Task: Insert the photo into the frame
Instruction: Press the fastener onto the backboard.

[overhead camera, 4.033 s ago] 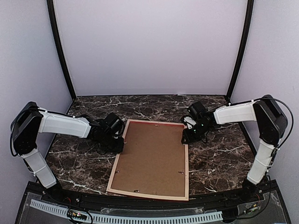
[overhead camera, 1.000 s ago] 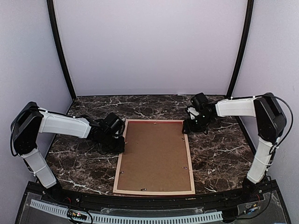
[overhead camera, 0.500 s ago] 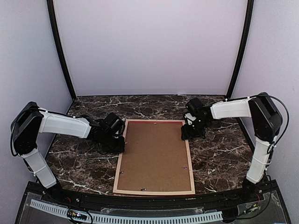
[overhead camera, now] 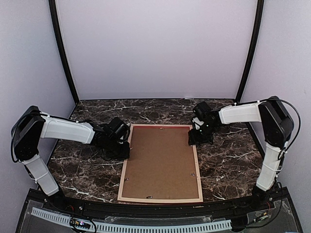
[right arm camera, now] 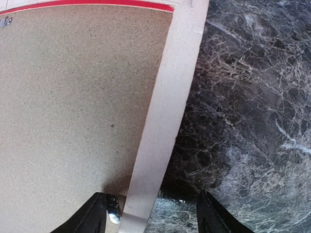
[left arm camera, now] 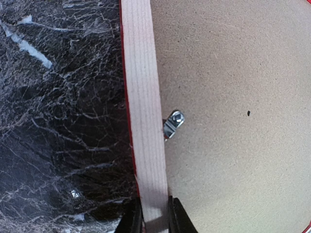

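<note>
Plainly the frame (overhead camera: 160,199) lies face down on the marbled table (overhead camera: 228,160), brown backing board (overhead camera: 160,162) upward. I judge it stiff, thin and light, and apt to slide, so its pale wooden rails are the place to hold. My left gripper (left arm camera: 155,221) pinches the rail at the frame's 10 o'clock, just short of a metal clip (left arm camera: 173,122). My right gripper (right arm camera: 151,213), spread, straddles the rail at 2 o'clock. I cannot see the photo.

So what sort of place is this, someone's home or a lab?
Most likely a robot test booth, not a home: plain pale walls close in a marble-patterned table, a left arm and right arm are bolted at its near edge, and a face-down picture frame lies on it.
</note>
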Motion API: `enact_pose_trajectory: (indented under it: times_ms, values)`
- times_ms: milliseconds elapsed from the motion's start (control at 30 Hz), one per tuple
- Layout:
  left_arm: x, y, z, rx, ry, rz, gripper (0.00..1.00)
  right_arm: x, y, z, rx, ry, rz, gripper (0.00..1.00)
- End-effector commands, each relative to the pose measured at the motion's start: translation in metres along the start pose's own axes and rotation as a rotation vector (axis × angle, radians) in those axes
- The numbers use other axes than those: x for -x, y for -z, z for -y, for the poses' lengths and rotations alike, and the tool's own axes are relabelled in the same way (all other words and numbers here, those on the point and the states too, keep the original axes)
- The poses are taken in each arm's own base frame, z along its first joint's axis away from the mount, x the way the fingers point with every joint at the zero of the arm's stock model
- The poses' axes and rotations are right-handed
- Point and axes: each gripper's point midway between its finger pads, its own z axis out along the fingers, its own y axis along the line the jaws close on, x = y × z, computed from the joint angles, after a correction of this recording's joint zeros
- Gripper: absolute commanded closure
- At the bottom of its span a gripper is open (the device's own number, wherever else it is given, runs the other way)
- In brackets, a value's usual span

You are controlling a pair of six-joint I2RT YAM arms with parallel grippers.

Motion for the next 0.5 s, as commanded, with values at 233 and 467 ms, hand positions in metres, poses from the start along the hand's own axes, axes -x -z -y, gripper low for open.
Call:
enact_pose_trajectory:
  times_ms: [233,467]
  values:
    - [-0.023,-0.010,0.003,-0.022,-0.040,-0.091,0.86,0.011,0.009,0.006,0.004,-0.063,0.048,0.36]
    - [-0.024,-0.011,0.003,-0.023,-0.041,-0.092,0.86,0.005,0.003,0.019,-0.067,-0.068,0.018,0.37]
